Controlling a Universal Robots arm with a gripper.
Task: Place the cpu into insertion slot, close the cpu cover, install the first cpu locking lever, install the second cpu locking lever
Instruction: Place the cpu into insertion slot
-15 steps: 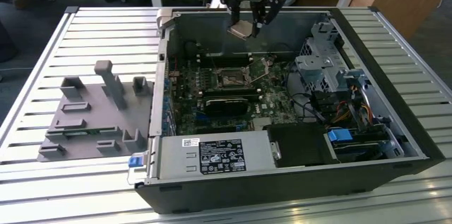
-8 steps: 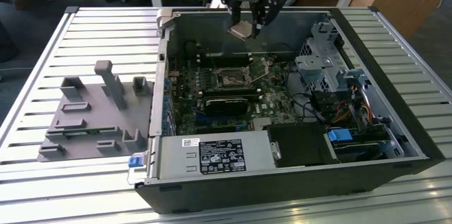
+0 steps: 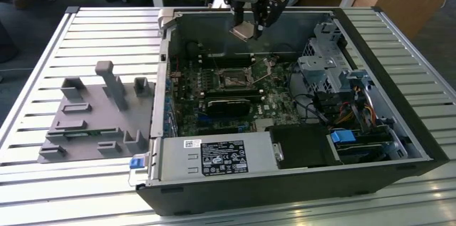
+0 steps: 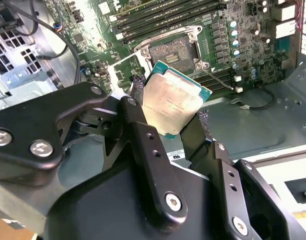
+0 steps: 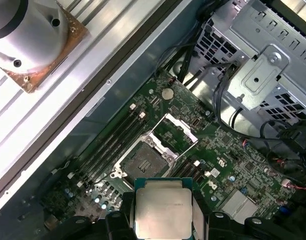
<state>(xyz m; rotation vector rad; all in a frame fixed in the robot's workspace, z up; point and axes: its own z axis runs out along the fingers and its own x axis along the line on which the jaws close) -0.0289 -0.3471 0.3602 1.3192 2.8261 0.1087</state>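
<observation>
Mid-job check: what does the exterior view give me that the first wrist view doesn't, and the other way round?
Exterior view adds: the whole open case lying on the slatted table, a grey fixture tray at the exterior view's left, and the gripper hanging over the case's far side. First wrist view adds: the cpu cover swung open beside the insertion slot, whose dark centre is bare. Both share: the cpu clamped in the gripper, not yet in the slot, over the green board.

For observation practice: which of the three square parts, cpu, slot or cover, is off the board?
The cpu, held in the air by the gripper; the slot and its open cover sit on the board.
</observation>
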